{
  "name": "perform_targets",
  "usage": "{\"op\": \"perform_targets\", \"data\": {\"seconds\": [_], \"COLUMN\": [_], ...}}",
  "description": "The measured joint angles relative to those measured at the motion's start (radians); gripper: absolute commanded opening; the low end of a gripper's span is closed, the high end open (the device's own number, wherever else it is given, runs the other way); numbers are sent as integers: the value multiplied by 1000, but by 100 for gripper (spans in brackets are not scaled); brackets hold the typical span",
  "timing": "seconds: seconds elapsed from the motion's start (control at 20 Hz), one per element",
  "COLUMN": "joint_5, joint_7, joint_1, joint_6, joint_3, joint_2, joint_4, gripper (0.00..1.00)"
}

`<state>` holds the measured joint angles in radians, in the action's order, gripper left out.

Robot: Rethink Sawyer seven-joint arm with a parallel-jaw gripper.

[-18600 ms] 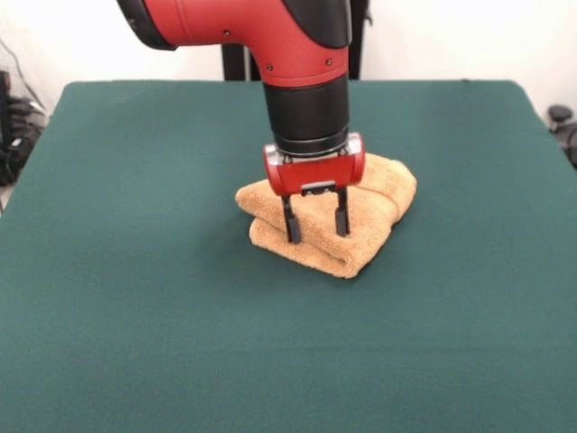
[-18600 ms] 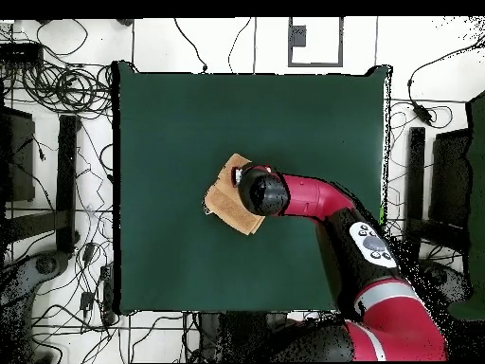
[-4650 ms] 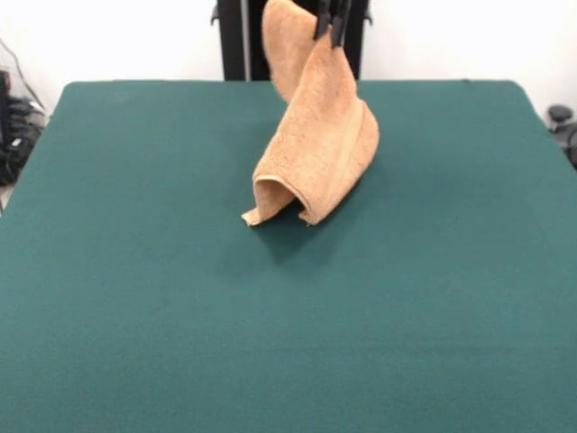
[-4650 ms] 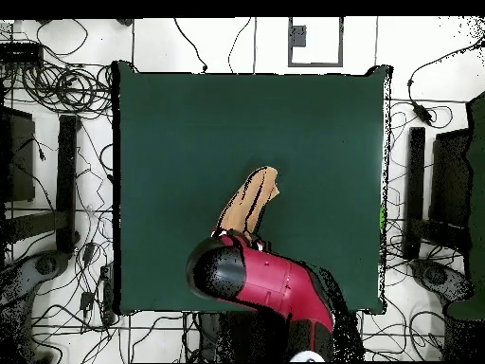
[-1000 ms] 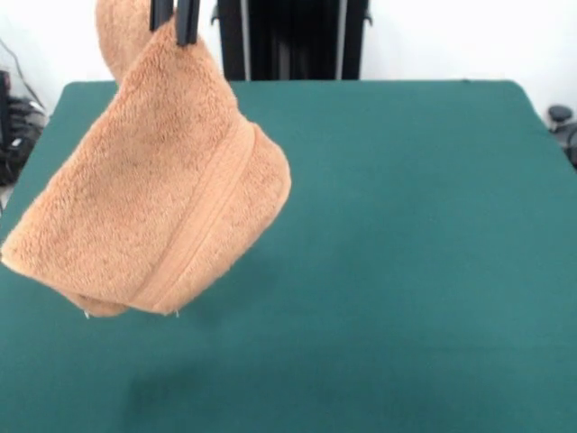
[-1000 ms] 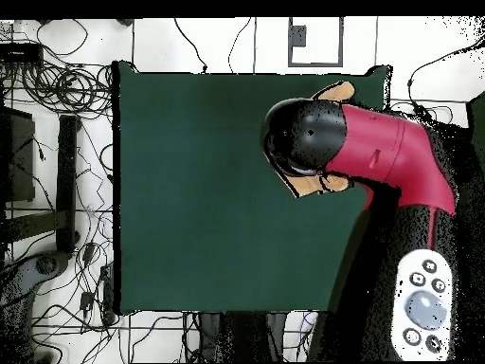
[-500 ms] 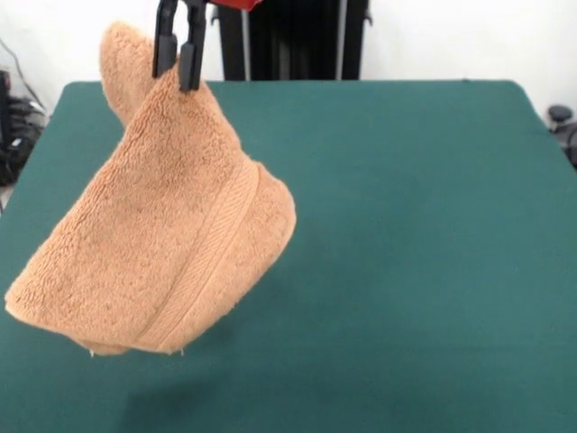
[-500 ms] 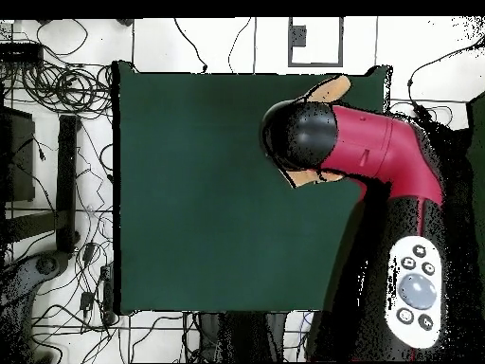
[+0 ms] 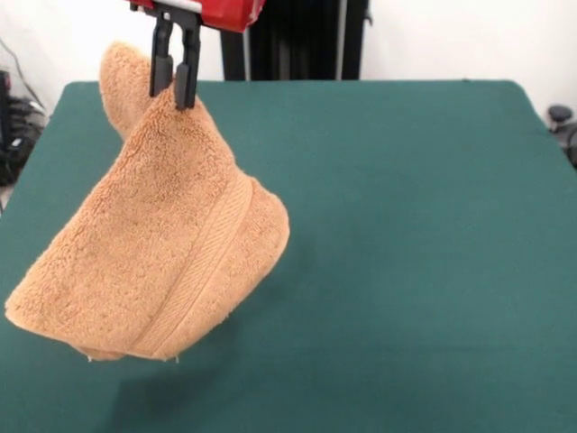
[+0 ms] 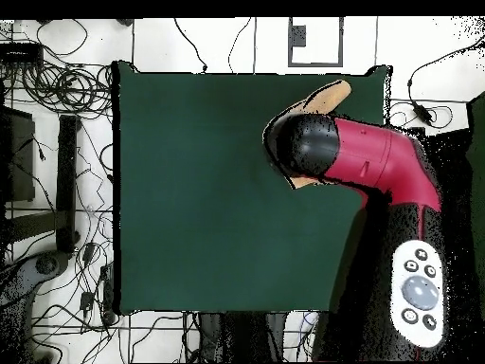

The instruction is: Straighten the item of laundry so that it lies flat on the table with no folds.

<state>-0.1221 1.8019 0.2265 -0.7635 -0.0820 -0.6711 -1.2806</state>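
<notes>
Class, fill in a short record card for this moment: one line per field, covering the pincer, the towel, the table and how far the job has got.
pincer: the pincer is shut on a top corner of the towel
towel: the towel hangs in the air, draped and doubled over, woven band running diagonally
table: the table is covered in dark green cloth; the towel's shadow falls on it
overhead view: the arm hides most of the towel
job: not yet flat

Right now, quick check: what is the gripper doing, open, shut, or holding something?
Gripper: shut on the towel, pinching it near its top so the towel hangs in the air over the table.
</notes>
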Motion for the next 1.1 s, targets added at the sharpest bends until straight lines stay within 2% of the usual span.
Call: {"op": "perform_targets", "data": {"seconds": [0.8,1.1], "joint_5": [37,40], "joint_7": [0,0], "joint_1": [2,-1], "joint_6": [15,77], "joint_3": [12,12], "joint_2": [-54,-72], "joint_4": [-171,-221], "gripper": [0,0]}}
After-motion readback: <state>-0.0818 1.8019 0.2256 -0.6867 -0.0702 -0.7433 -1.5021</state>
